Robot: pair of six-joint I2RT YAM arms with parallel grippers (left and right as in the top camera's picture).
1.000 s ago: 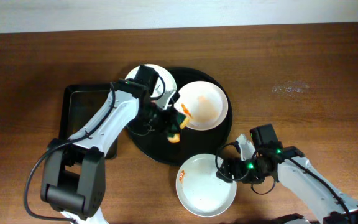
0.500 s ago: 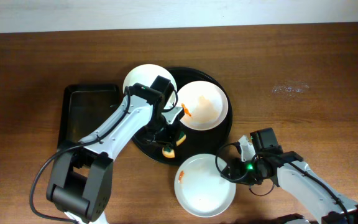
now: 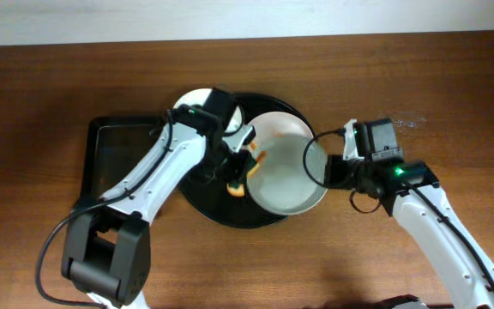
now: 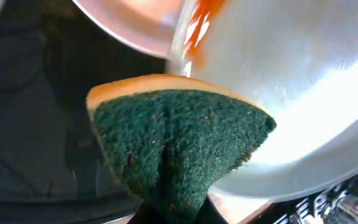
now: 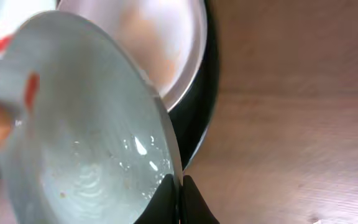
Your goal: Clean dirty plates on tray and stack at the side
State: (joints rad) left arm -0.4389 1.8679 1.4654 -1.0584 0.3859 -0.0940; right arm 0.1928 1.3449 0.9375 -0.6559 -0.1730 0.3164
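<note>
1. Your right gripper has its fingers pressed together on the rim of the held plate, one finger on each face of the edge. The rest of the plate runs away from the fingertips, tilted on its edge.
2. The held plate hangs over the round tray. Its far side points toward your left gripper. I cannot tell from the overhead view how high it sits above the tray.
3. An orange smear sits on the held plate's rim, on the side opposite your right fingers.
4. Your left gripper is clamped on a sponge, which folds where the fingers pinch it. The green scouring face is toward the wrist camera.
5. The sponge's free end is at the smeared rim of the held plate. It looks to be touching, but I cannot confirm contact.
6. The smeared plate lies on the tray behind the held plate, partly covered by it. It is well beyond your right fingertips.
7. The third plate sits at the tray's far edge, under your left arm.
8. A rectangular tray lies on the table beside the round tray, away from both grippers.
</note>
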